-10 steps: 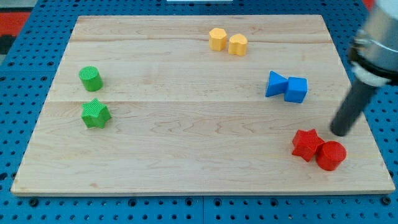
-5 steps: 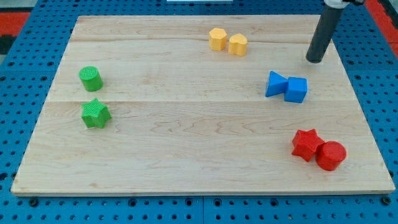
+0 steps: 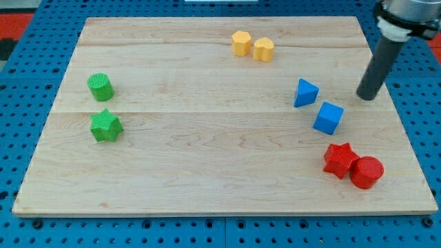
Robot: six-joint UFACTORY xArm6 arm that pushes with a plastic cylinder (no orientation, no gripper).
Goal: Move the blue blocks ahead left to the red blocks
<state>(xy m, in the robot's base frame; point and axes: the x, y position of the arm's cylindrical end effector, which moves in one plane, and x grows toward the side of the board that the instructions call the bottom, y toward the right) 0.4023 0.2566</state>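
My tip (image 3: 368, 97) stood on the desk (image 3: 207, 158) near its right edge, to the view's right of both blue blocks and touching neither. There was no pincer on this arm, only the dark rod, so nothing was clamped or spread.

The blue triangular block (image 3: 305, 93) lay to the view's left of my tip, at about the same height in the view. The blue cube (image 3: 328, 118) sat below and to the right of it, tilted on the diagonal — a clear gap of bare wood showed between the two. The cube lay below and to the left of my tip, nearer to it than the triangular one.

Further toward the view's bottom, by the desk's lower right corner, the red star block (image 3: 340, 160) and the red cylinder (image 3: 366, 172) touched each other, the cylinder on the right. The blue cube was just above the red star, apart from it.

Elsewhere: a yellow hexagonal block (image 3: 241, 43) and a yellow rounded block (image 3: 263, 49) stood side by side near the top edge, and a green cylinder (image 3: 100, 87) stood above a green star block (image 3: 106, 126) at the view's left.
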